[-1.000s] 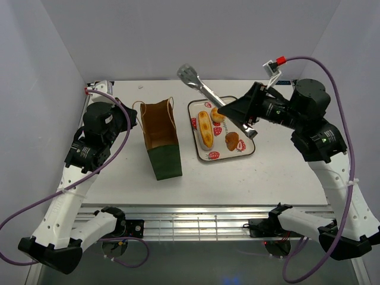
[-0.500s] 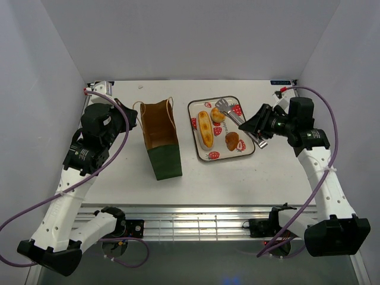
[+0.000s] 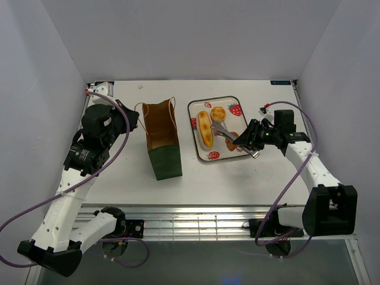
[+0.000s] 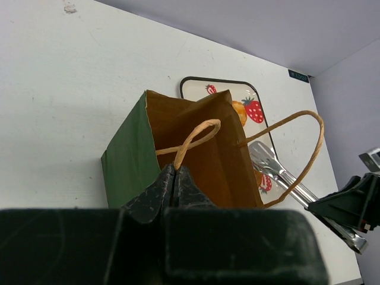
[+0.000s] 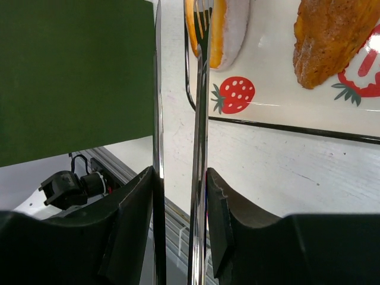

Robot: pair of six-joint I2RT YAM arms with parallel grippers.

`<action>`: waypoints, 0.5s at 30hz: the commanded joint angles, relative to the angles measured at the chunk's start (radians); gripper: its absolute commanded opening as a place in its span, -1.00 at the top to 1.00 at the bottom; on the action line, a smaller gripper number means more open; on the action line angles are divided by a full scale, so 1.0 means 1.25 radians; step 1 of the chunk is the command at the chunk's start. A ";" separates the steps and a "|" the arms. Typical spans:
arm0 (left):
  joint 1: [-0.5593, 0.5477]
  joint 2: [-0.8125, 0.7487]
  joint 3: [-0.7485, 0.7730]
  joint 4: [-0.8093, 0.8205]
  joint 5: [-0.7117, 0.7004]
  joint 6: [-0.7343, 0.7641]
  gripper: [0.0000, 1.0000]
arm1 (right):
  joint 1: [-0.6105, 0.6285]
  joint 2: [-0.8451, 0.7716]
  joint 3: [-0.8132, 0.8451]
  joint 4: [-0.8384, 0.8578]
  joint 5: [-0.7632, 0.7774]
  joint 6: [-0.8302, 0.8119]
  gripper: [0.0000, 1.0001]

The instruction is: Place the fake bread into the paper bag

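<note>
The dark green paper bag [image 3: 160, 141] stands open left of the tray, its brown inside showing [image 4: 202, 154]. My left gripper [image 4: 174, 173] is shut on its near tan loop handle [image 4: 195, 134]. On the strawberry tray [image 3: 202, 156] lie a long striped roll [image 3: 205, 129], a small round bun [image 3: 218, 113] and a dark-brown piece [image 3: 232, 139]. My right gripper [image 5: 181, 178] is shut on metal tongs [image 3: 225, 131], whose tips hang over the tray between the roll [image 5: 224, 27] and the brown piece [image 5: 332, 35]. No large oval bun shows.
The tray's black rim [image 5: 285, 126] and the bag's green side [image 5: 71, 77] show in the right wrist view. White walls close in the table on three sides. The metal rail [image 3: 196, 222] runs along the near edge.
My right arm has swung down and forward, bringing the tongs from high over the tray's far side to low over its front right. The left arm and the bag stay put.
</note>
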State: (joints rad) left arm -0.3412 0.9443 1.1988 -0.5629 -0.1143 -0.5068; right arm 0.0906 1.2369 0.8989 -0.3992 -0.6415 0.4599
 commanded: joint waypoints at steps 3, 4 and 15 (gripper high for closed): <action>0.005 -0.003 -0.002 0.010 0.024 -0.004 1.00 | -0.003 0.069 -0.009 0.100 -0.016 -0.044 0.11; 0.005 -0.003 -0.002 0.011 0.024 -0.004 1.00 | -0.003 0.079 -0.006 0.102 -0.012 -0.050 0.11; 0.005 0.004 0.003 0.011 0.031 0.002 1.00 | -0.004 0.214 0.042 0.141 0.017 -0.086 0.00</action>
State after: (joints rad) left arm -0.3412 0.9508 1.1988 -0.5591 -0.0906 -0.5091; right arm 0.0906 1.4864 0.8989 -0.2817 -0.6235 0.3866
